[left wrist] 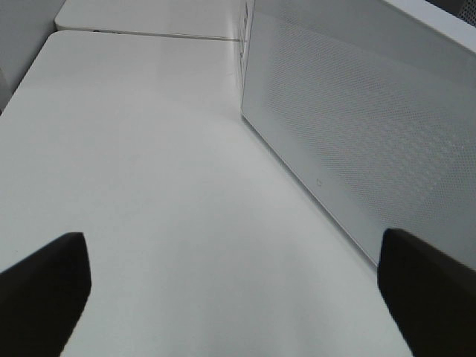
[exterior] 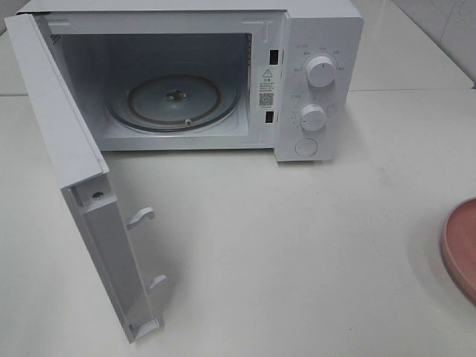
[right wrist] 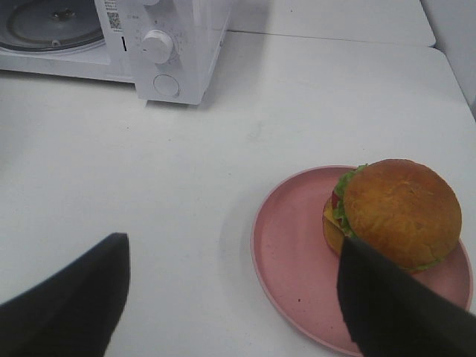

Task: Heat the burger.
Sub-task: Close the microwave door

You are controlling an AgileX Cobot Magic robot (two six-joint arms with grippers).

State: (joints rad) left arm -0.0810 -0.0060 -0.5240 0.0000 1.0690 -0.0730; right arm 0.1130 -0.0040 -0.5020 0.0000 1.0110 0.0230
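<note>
The burger (right wrist: 393, 212) sits on a pink plate (right wrist: 290, 260) on the white table (exterior: 297, 253), set toward one side of the plate; its bun top, a fringe of lettuce and a sliver of cheese show in the right wrist view, while its lower layers are mostly hidden by the bun and by 1 dark finger in front. In the high view the burger itself is out of frame, and only a curved edge of the plate (exterior: 462, 245) shows at the right border. The microwave (exterior: 316, 82) stands at the back of the table with its door (exterior: 74, 186) swung wide, the glass turntable (exterior: 175, 100) bare inside and 2 dials on the panel; the small print by them is too fine to read. The right gripper (right wrist: 230, 297) hangs above the table near the plate with its jaws apart, holding nothing. The left gripper (left wrist: 234, 290) is also spread wide and empty, low over the table, apparently beside the door's perforated outer face. Neither arm appears in the high view.
</note>
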